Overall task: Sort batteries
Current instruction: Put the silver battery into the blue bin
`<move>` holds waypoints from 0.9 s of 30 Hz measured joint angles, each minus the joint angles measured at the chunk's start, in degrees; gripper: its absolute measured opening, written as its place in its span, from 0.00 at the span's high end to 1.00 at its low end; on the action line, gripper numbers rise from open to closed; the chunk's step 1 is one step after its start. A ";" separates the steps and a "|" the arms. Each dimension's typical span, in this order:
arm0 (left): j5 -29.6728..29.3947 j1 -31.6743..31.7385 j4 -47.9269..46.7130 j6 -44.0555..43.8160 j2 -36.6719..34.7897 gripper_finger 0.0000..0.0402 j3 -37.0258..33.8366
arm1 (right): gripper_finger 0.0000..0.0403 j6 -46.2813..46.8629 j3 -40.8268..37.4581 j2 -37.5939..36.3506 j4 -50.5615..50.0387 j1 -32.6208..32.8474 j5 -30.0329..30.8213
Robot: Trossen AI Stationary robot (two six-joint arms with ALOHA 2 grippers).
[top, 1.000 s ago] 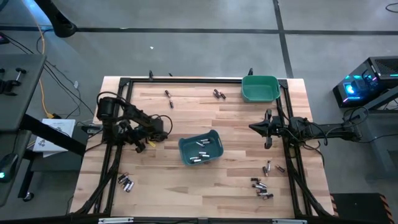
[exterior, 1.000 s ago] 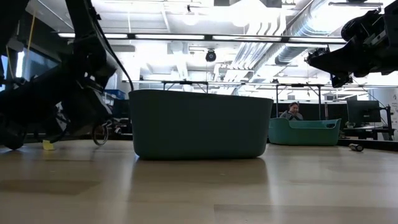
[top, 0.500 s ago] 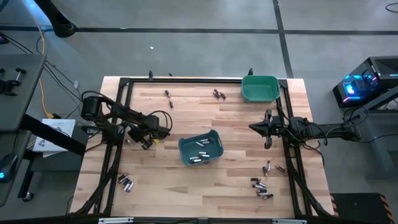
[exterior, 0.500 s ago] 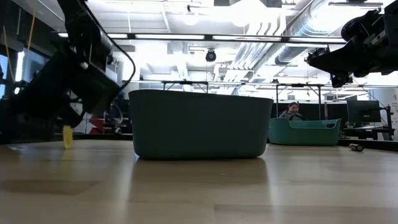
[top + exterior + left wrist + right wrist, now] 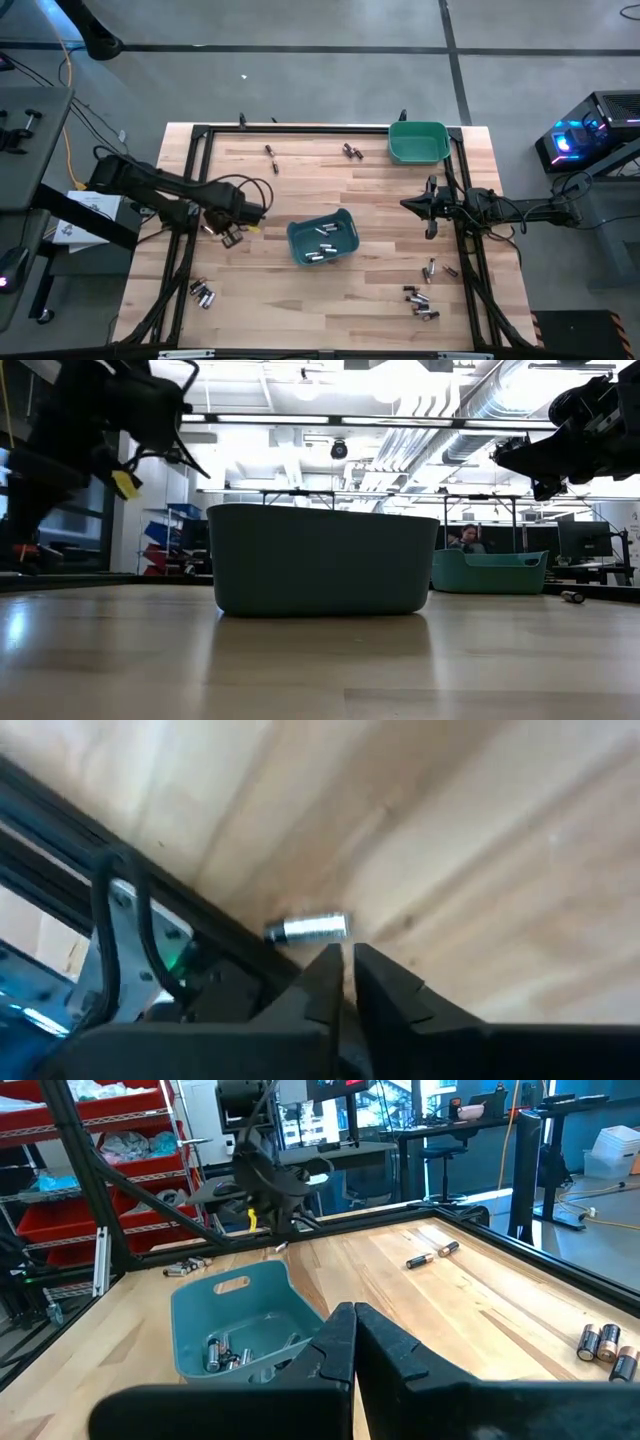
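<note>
Batteries [image 5: 322,244] in central bin [image 5: 298,240]

Open bare wood around centre bin [image 5: 322,240] on all sides, left gripper [image 5: 231,234] raised just left of it, right gripper [image 5: 431,207] hanging well right of it, loose batteries [image 5: 420,303] lower right, black frame rail [image 5: 186,240] far left

— Where do your cameras sit?
— One looks straight down on my whole table [image 5: 330,290]; one sits low at tabletop level, close to the near bin [image 5: 320,560].
— And your wrists?
— My right wrist also sees that bin [image 5: 240,1325]; my left looks closely at wood.
</note>
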 joint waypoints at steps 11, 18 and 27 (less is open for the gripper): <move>0.76 -3.20 -0.18 27.32 11.29 0.51 0.00 | 1.00 -0.01 0.00 0.00 -0.01 0.00 -0.01; 0.50 -4.28 -1.16 36.06 21.64 0.47 -1.98 | 1.00 0.00 0.00 0.00 -0.01 -0.01 0.00; -2.57 -4.10 4.93 35.01 27.04 0.53 -2.06 | 1.00 -0.01 0.00 0.00 0.00 -0.01 -0.01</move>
